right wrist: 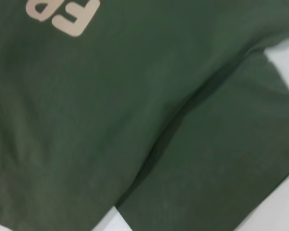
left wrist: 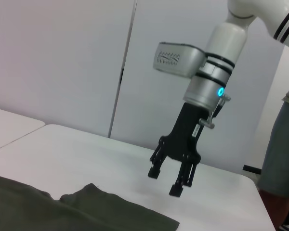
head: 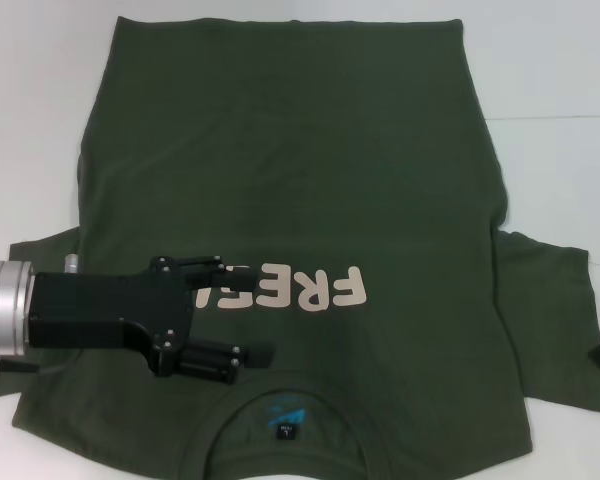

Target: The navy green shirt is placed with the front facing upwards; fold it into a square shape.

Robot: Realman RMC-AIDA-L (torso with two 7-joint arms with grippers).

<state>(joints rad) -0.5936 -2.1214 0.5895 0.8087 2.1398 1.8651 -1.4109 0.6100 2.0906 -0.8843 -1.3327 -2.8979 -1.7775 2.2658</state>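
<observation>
Head view: navy green shirt spread flat on the white table, left gripper spread wide above its chest print; left wrist view: right gripper parted above the table past the sleeve; right wrist view: shirt only.

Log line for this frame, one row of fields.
shirt: flat, print up, unfolded | left hand: open, over chest print | right hand: open, above table past sleeve

The light is soft and even from above, a little cool. The white table looks bright, almost washed out. The left gripper throws only a faint shadow on the navy green shirt. The right wrist view is blurred; the pink print has soft edges.
</observation>
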